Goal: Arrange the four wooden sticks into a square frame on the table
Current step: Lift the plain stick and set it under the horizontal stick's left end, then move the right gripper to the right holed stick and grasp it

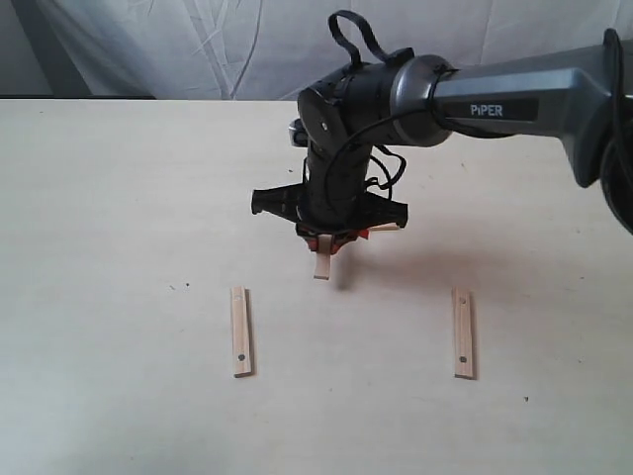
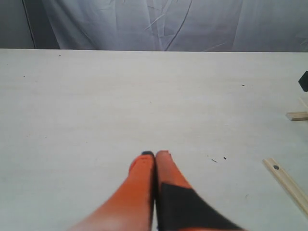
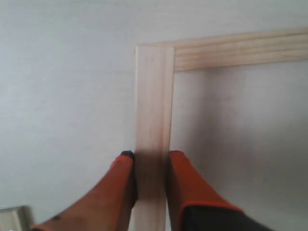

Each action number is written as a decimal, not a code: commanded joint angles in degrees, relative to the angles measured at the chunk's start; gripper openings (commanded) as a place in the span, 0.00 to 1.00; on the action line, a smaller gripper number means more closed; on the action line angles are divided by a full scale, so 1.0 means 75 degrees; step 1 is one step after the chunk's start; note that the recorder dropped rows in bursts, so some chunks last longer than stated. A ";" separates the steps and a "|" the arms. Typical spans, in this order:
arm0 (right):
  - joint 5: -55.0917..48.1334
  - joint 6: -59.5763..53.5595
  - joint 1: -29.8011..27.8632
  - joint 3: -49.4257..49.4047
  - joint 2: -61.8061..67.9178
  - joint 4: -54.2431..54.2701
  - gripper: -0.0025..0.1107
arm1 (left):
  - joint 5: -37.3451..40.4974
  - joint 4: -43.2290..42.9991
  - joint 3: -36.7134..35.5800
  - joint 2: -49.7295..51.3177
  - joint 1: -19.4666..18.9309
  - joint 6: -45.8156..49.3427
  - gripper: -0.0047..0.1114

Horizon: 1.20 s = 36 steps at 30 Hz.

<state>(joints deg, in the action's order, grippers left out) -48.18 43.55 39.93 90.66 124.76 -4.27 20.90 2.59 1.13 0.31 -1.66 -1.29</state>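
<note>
My right gripper (image 1: 326,240) reaches to the middle of the table (image 1: 119,198) and is shut on a plain wooden stick (image 3: 153,110), whose end shows below the fingers (image 1: 321,267). In the right wrist view that stick's far end meets the end of a second plain stick (image 3: 236,48) at a right angle, forming an L. The second stick (image 1: 388,227) is mostly hidden behind the gripper in the exterior view. Two sticks with dark holes lie flat and parallel nearer the front, one left (image 1: 240,332), one right (image 1: 463,333). My left gripper (image 2: 155,155) is shut on nothing, high over bare table.
A wrinkled white cloth (image 1: 198,45) hangs behind the table's far edge. The right arm (image 1: 514,99) stretches in from the right above the table. In the left wrist view a holed stick (image 2: 286,180) and another stick's end (image 2: 297,116) lie off to one side.
</note>
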 commanded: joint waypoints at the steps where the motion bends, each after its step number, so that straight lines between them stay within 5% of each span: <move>1: 0.0156 -0.0066 -0.0083 0.0144 0.0204 -0.0127 0.02 | -0.0045 -0.0050 -0.0013 -0.0041 0.0001 -0.0002 0.04; 7: 0.0199 -0.0066 -0.0083 0.0144 0.0253 -0.0370 0.06 | -0.0045 -0.0050 -0.0013 -0.0041 0.0001 -0.0002 0.04; 15: 0.0071 -0.0412 -0.0083 0.0144 0.0253 -0.0392 0.33 | -0.0045 -0.0050 -0.0013 -0.0041 0.0001 -0.0002 0.04; 26: -0.0622 -0.0707 -0.0102 0.0144 -0.0210 -0.0455 0.33 | -0.0045 -0.0050 -0.0013 -0.0041 0.0001 -0.0002 0.04; 36: -0.1865 -0.1395 -0.0910 -0.0418 -0.1120 -0.0277 0.33 | -0.0045 -0.0050 -0.0013 -0.0041 0.0001 -0.0002 0.04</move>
<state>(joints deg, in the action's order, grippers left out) -60.67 34.71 34.25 90.24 118.76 -6.30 20.90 2.59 1.13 0.31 -1.66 -1.29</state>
